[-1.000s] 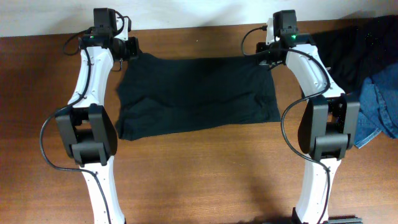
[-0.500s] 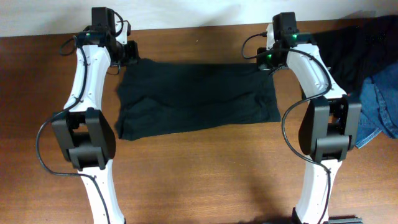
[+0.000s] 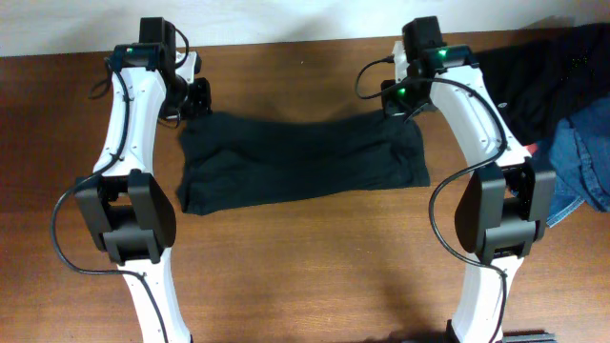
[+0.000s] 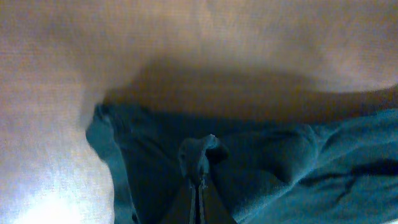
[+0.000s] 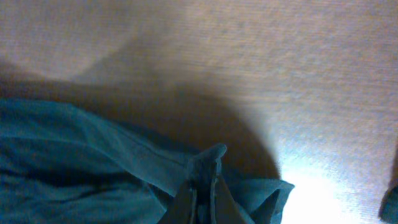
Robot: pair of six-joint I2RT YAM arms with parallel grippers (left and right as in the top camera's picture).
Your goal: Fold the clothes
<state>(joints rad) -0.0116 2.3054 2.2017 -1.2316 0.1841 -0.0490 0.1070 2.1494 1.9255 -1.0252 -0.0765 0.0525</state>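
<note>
The left gripper [image 3: 198, 103] and right gripper [image 3: 393, 101] are each pinching a far corner of the black T-shirt [image 3: 300, 157], jaws clamped tight on fabric, over the wooden table [image 3: 305, 267].

No text, label, brand, number or sign can be read in any view. The shirt [image 3: 300, 157] shows only plain dark fabric from overhead, and both wrist views are too blurred for any print to be made out.
</note>
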